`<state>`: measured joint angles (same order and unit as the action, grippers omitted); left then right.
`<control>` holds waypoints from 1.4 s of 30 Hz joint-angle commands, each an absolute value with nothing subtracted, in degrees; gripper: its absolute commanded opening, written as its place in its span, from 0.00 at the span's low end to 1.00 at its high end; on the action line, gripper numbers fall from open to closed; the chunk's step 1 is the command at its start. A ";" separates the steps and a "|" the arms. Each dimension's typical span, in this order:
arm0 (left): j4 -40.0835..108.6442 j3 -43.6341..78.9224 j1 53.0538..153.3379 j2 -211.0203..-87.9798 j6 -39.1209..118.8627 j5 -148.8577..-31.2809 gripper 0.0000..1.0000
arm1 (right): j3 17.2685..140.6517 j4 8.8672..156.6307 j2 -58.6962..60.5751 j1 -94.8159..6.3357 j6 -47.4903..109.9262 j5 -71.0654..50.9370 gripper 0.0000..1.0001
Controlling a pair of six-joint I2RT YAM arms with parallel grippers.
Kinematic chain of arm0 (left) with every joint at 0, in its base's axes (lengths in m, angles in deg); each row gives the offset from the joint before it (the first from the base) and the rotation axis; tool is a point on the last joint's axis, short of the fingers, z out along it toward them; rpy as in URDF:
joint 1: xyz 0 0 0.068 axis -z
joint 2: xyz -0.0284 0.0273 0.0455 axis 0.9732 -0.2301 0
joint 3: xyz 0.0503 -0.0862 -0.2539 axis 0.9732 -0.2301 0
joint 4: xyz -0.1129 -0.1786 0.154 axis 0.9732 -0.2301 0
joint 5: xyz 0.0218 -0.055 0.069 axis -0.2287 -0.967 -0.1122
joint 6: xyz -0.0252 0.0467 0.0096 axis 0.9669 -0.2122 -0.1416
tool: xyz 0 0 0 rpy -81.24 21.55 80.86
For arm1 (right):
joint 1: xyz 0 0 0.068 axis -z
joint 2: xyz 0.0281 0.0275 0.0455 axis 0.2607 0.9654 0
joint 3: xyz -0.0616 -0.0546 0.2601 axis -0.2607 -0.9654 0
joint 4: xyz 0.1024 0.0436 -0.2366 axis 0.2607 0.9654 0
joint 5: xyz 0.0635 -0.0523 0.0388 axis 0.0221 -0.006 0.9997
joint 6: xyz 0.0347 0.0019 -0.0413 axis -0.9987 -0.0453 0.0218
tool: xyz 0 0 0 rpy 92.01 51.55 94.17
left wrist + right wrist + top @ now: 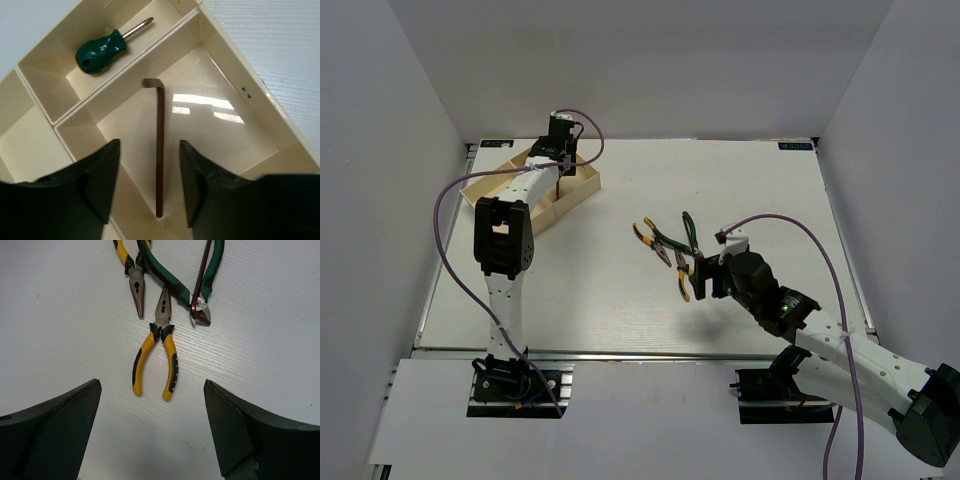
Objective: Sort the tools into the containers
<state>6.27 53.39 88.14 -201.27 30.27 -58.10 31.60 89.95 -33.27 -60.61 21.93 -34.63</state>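
hex key (pixel 160 125) | bent end farthest, shaft lengthwise inside parted left tool (pixel 149 143); right tool (pixel 151 385) spread above yellow pliers (pixel 172 365)

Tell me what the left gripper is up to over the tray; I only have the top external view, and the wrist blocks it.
Observer: The left gripper is open. A brown hex key lies in a tray compartment between its fingers, touching neither.
Operator: Anything else in there?
Observer: A green-handled screwdriver lies in the neighbouring compartment.
Operator: And the right side?
Observer: The right gripper hangs open, with the nearest yellow-handled pliers centred between its fingers.
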 commanded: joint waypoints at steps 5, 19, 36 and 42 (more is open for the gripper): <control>6.42 50.18 88.39 -188.56 35.14 -62.73 0.79 | 33.21 90.41 -32.07 -60.64 20.28 -38.71 0.89; 8.09 13.44 88.39 -152.27 45.78 -76.17 0.98 | 38.04 87.53 -25.49 -58.71 22.29 -42.05 0.69; 7.57 -1.53 89.18 -143.26 45.08 -86.38 0.98 | 55.43 81.62 3.87 -52.12 30.39 -35.46 0.42; 7.57 -1.88 89.18 -141.95 44.99 -85.94 0.98 | 63.44 82.07 15.55 -50.71 31.00 -33.09 0.39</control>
<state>6.90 -1.66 89.03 -144.77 44.89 -85.10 60.34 83.13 12.48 -51.58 29.74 -35.05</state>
